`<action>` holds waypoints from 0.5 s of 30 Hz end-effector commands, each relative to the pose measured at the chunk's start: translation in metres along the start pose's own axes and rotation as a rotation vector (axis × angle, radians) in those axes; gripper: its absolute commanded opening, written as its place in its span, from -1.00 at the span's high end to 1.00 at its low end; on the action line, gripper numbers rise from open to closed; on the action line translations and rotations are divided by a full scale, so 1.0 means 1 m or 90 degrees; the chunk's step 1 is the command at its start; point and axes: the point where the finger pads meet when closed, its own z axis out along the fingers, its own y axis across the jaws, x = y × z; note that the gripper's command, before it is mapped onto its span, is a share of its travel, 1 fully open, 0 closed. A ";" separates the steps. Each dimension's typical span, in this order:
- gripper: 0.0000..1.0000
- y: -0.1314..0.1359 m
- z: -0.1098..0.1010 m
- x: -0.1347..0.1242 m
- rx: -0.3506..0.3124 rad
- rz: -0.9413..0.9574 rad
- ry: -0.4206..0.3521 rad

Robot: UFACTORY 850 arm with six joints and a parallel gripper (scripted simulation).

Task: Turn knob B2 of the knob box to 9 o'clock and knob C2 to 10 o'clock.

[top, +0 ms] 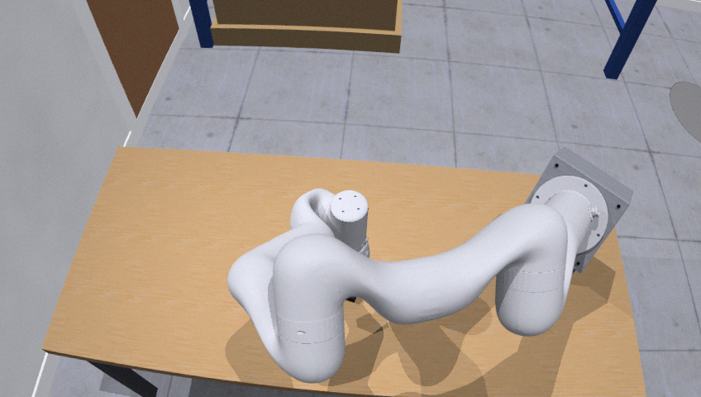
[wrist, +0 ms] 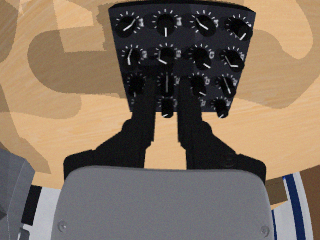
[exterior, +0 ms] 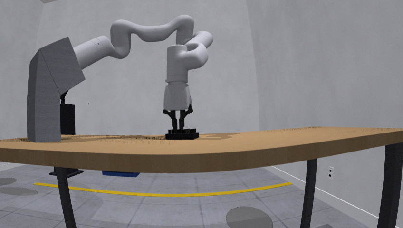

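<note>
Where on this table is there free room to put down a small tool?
Free: the wide table stretch between the arm and the wall-side edge. Crowded: around the knob box, where the gripper stands over the knobs, and near the base mount.

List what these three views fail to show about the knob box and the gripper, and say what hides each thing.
- Top view: the knob box and gripper are entirely hidden beneath the arm.
- Exterior view: the knob box is small and side-on; no knob lines, marks or names readable.
- Wrist view: printed names too small; the fingers cover two of the nearest row's knobs, so contact with the knob between them is unclear.
</note>
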 end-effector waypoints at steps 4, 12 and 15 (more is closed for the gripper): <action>0.61 0.000 0.003 0.000 -0.001 0.000 0.000; 0.61 0.000 0.008 0.000 -0.001 0.000 0.000; 0.61 0.000 0.009 0.000 -0.001 0.000 0.000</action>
